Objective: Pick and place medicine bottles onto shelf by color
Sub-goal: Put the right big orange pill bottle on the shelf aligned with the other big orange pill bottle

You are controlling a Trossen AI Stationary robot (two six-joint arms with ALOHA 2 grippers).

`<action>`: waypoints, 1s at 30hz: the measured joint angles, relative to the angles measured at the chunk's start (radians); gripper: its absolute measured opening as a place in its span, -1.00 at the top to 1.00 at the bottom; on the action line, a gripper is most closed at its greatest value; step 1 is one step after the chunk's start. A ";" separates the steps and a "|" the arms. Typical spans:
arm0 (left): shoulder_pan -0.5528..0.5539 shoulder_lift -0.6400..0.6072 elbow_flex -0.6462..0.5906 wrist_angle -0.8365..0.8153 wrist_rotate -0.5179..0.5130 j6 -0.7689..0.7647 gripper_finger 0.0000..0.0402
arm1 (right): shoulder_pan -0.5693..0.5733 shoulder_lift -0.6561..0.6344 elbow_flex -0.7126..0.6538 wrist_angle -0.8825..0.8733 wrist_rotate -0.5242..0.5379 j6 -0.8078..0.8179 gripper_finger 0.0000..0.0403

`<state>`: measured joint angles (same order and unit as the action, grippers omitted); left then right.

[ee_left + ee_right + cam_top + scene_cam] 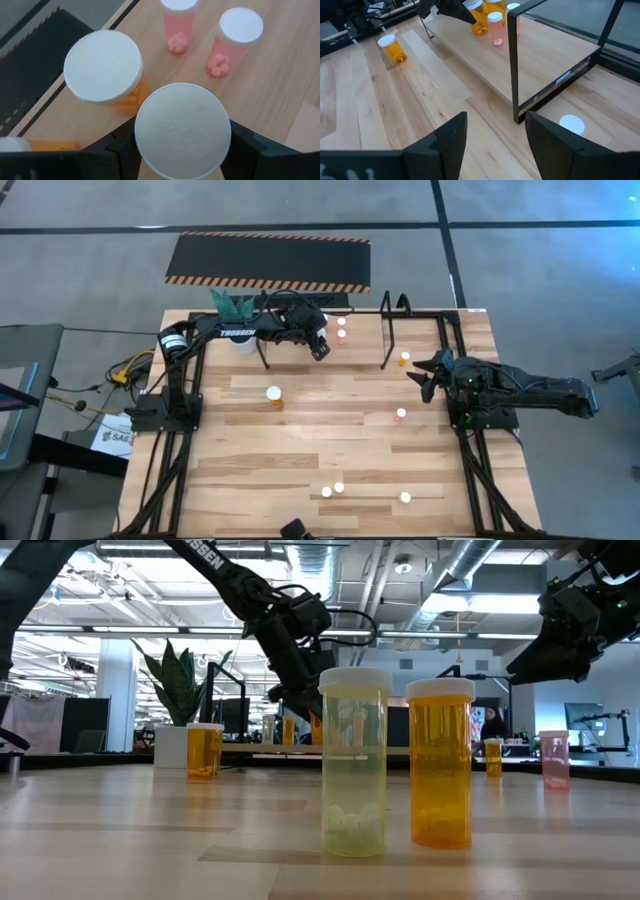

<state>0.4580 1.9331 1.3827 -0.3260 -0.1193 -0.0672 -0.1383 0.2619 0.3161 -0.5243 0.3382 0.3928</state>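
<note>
At shelf (360, 330), 12 o'clock: left gripper (180, 150) clamped on bottle (182, 131), prob. orange.
Tip: lower beside orange one (102, 67), clear of pinks (241, 30).
Right gripper (495, 132): fingers apart, 3 o'clock.

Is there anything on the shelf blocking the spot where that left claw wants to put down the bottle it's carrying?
The left gripper holds a white-capped bottle above the shelf. An orange bottle stands close beside it and two pink bottles stand farther along. Bare board shows between them, so nothing visibly blocks it, though the fit looks tight.

Held bottle (182, 131) — body hidden beneath cap
</note>
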 joint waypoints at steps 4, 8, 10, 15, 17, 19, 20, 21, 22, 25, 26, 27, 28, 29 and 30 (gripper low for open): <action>0.000 0.000 0.000 0.004 0.010 0.022 0.02 | 0.000 0.000 0.000 0.000 0.000 0.000 -0.12; 0.000 0.000 0.000 0.004 0.010 0.022 0.02 | 0.000 0.000 0.000 0.000 0.000 0.000 -0.12; 0.000 0.000 0.000 0.003 0.010 0.022 0.02 | 0.000 0.000 0.000 0.000 0.000 0.000 -0.12; 0.000 0.000 0.000 0.003 0.010 0.038 0.02 | 0.000 0.000 0.000 0.000 0.000 0.000 -0.12; 0.000 0.000 0.000 0.003 0.010 0.046 0.02 | 0.000 0.000 0.000 0.000 0.000 0.000 -0.12; 0.000 0.000 0.000 0.003 0.010 0.048 0.02 | 0.000 0.000 0.000 0.000 0.000 0.000 -0.12; 0.000 0.000 0.000 0.003 0.010 0.047 0.02 | 0.000 0.000 0.000 0.000 0.000 0.000 -0.12; 0.000 0.000 0.000 0.003 0.011 0.044 0.02 | 0.000 0.000 0.000 0.000 0.000 0.000 -0.12; 0.000 0.003 0.000 0.004 0.011 0.037 0.02 | 0.000 0.000 0.000 0.000 0.000 0.000 -0.12; 0.000 0.021 0.001 0.014 0.029 -0.001 0.02 | 0.000 0.000 0.000 0.000 0.000 0.000 -0.12; 0.000 0.032 0.001 0.022 0.035 -0.005 0.02 | 0.000 0.000 0.000 0.000 0.000 0.000 -0.12; 0.000 0.041 0.003 0.045 0.037 -0.004 0.02 | 0.000 0.000 0.000 0.000 0.000 0.000 -0.12; 0.000 0.047 0.002 0.042 0.038 0.000 0.02 | 0.000 0.000 0.000 0.000 0.000 0.000 -0.12; 0.000 0.048 -0.003 0.022 0.036 0.004 0.02 | 0.000 0.000 0.000 0.001 0.000 0.000 -0.12; 0.000 0.050 -0.003 0.027 0.036 0.004 0.02 | 0.000 0.000 0.000 0.000 0.001 0.000 -0.12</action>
<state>0.4578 1.9834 1.3793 -0.2989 -0.0831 -0.0631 -0.1387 0.2619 0.3161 -0.5241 0.3389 0.3930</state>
